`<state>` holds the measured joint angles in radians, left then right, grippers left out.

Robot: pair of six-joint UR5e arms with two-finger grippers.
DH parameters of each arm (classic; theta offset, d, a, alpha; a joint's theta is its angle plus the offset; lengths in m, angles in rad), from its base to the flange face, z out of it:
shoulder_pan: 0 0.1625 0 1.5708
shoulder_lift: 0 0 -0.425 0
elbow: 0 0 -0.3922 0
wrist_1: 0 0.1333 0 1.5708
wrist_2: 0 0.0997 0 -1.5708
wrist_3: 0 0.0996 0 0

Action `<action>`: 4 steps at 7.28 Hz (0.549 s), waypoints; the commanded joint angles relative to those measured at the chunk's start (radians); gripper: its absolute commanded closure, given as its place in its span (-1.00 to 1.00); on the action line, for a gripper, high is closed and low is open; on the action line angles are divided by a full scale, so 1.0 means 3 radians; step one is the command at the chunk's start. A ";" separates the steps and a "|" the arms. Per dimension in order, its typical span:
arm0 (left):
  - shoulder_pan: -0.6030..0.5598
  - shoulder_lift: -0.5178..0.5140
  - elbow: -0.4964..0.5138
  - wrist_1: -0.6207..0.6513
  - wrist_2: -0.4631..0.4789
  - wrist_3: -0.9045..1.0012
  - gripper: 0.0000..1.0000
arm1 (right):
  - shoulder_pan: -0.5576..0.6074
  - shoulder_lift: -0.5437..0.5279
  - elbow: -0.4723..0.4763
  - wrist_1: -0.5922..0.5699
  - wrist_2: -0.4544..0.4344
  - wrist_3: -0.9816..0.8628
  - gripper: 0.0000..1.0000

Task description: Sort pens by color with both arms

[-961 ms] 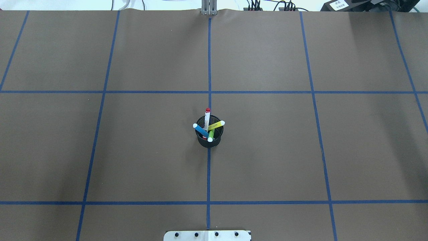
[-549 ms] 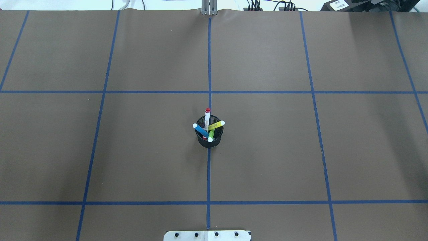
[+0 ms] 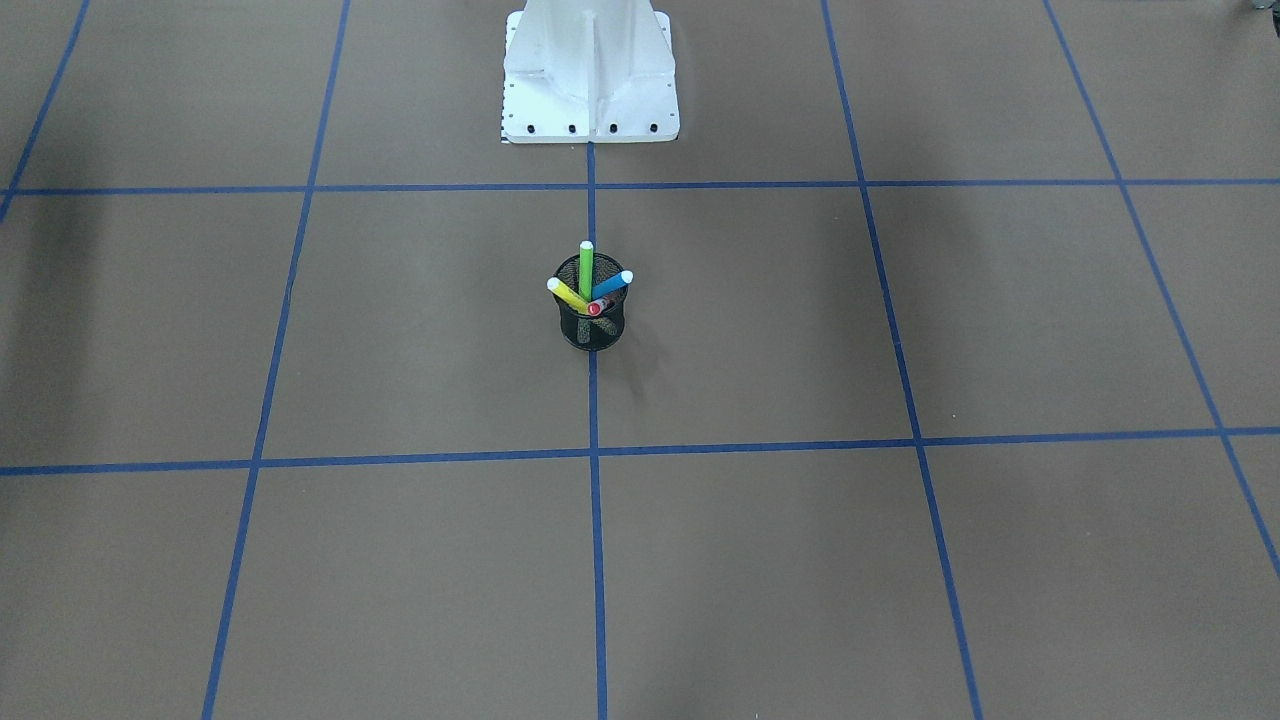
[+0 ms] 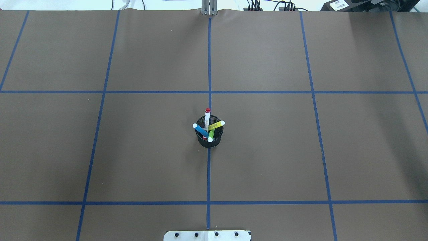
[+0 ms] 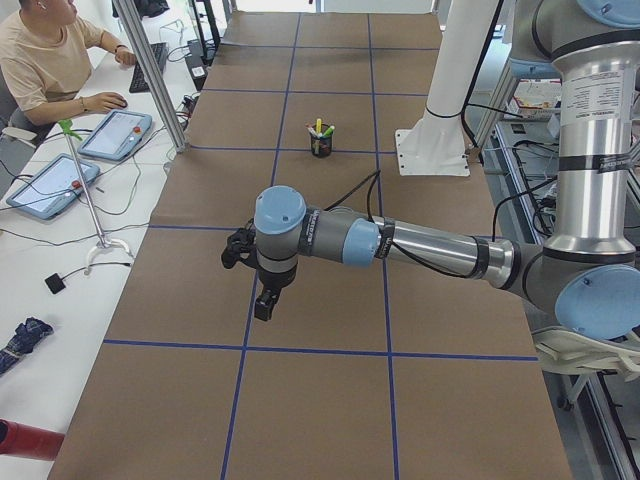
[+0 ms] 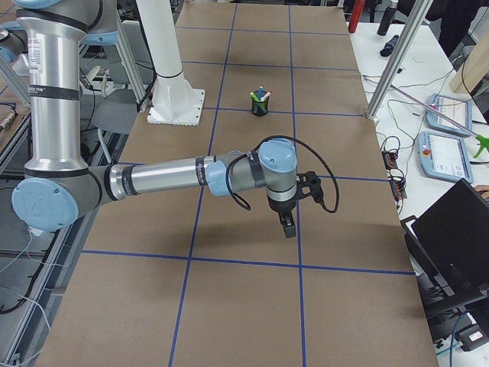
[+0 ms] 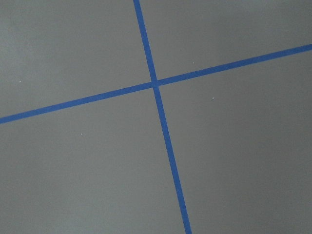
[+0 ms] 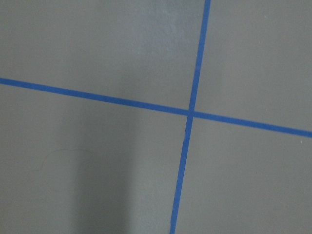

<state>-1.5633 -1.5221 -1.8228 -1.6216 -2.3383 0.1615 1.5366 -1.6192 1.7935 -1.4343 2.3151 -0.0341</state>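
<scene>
— Where is the left pincer (image 5: 264, 306)?
— It hangs over the counter (image 5: 330, 400) with its tips pointing down, near the end on the robot's left. It shows only from the side, so I cannot tell how far open it is, but it holds nothing
— And the left arm (image 5: 430, 246)?
— The big part stands up tall by the robot. The long part reaches out flat over the counter, and then the wrist bends down
— What about the right pincer (image 6: 288, 226)?
— It is much the same at the other end. It hangs over the counter with its tips down, and I cannot tell if it is wide or narrow. The right arm (image 6: 164, 178) reaches out flat too, with its wrist bent down
— What do the wrist cameras see?
— Each sees just brown counter and a cross of blue lines (image 7: 154, 83)
— Where are the pens (image 3: 586, 270)?
— All four stand in the black cup (image 4: 209, 143). The cup sits on the middle blue line (image 4: 208, 174), in front of the white base (image 3: 590, 80), well apart from both pincers
— How do they lean?
— The white pen (image 4: 207, 119) with red ends leans away from the robot. The blue pen (image 4: 201, 130) leans to the robot's left, the yellow pen (image 4: 216, 125) leans to its right, and the green pen (image 4: 211, 134) leans toward the robot
</scene>
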 commanded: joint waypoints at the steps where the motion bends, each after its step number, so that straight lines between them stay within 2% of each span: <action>1: -0.0004 -0.0081 0.0002 -0.0260 -0.0145 0.0019 -1.00 | -0.0003 0.0038 -0.0041 0.0271 0.0009 -0.0049 -1.00; 2: -0.0004 -0.0187 0.0022 -0.0346 -0.0157 0.0004 -1.00 | -0.0003 0.0115 -0.0113 0.0281 -0.0006 -0.0025 -1.00; 4: 0.0006 -0.0173 -0.0085 -0.0596 -0.0263 -0.0002 -1.00 | -0.0024 0.0202 -0.0108 0.0332 0.0009 0.0092 -1.00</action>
<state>-1.5633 -1.5752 -1.8307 -1.7457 -2.3913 0.1626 1.5332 -1.5714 1.7630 -1.3421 2.3161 -0.0298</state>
